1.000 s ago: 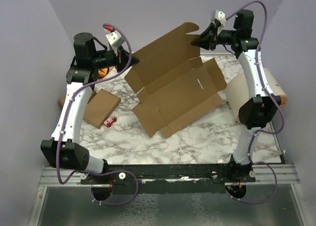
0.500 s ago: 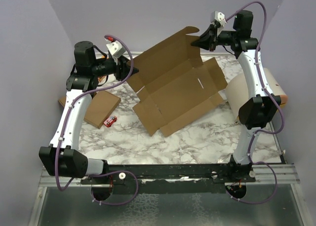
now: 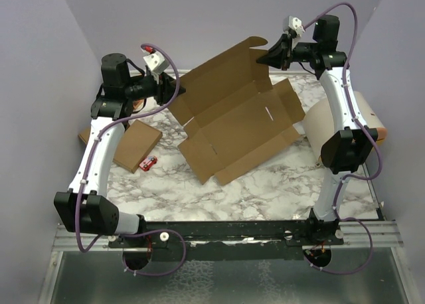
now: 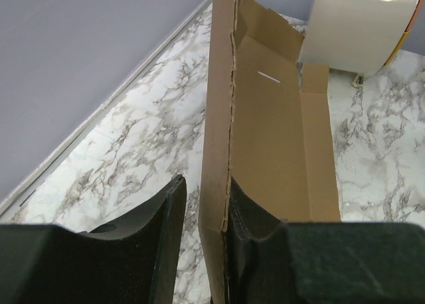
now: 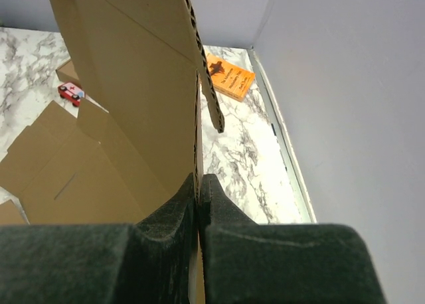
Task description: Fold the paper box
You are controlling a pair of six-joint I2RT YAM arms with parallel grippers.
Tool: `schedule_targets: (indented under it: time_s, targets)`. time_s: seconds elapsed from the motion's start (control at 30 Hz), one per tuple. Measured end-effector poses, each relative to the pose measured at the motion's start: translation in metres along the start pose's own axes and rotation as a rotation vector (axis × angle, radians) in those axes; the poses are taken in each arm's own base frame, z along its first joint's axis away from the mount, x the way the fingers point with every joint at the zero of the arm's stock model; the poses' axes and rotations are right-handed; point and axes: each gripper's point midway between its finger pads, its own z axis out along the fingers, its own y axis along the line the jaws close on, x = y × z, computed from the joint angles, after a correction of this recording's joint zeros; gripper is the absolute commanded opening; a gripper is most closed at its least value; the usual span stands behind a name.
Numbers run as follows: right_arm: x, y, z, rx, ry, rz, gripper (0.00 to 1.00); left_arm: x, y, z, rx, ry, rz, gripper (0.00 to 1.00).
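A large brown paper box (image 3: 232,121), die-cut and partly folded, is shown lying across the middle of the marble tabletop (image 3: 265,184), with its long rear panel raised toward the far edge. The right fingers (image 5: 166,218) are pressed together on the right end of that raised panel, near the far right corner of the tabletop. The left fingers (image 4: 159,251) are set apart astride the panel's other end, toward the far left; one appears to touch the cardboard, while a gap is left beside the other. The step in hand is judged to be the folding of this panel forward over the base. It is best done with both ends clamped and moved together, so that the crease is followed evenly and the sheet is not twisted. The panel's far face is hidden from overhead. An orange book (image 5: 228,78) is largely hidden behind the left arm from overhead, and a white roll (image 4: 358,25) is partly hidden behind the right arm
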Motion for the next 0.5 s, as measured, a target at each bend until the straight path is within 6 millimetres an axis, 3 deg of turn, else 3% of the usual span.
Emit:
schedule_targets:
  time_s: [0.13,0.23,0.37,0.43,0.5]
  targets:
    - [-0.0002,0.0005,0.0001,-0.002,-0.001,0.002,0.01,0.0025,0.0014,0.0016,0.001,0.004,-0.014,0.15]
    - [-0.0005,0.0008,0.0000,-0.003,-0.002,0.006,0.01,0.0026,0.0012,0.0017,0.001,0.004,-0.015,0.00]
    - [-0.0006,0.0012,0.0000,-0.003,-0.002,0.016,0.02,0.0029,0.0014,0.0018,0.002,0.005,-0.014,0.00]
    - [-0.0004,0.0013,0.0001,-0.003,-0.002,0.018,0.15,0.0024,0.0015,0.0018,0.001,0.005,-0.013,0.00]
    - [-0.0006,0.0014,0.0001,-0.003,-0.002,0.025,0.43,0.0011,0.0018,0.0017,0.000,0.003,-0.011,0.00]
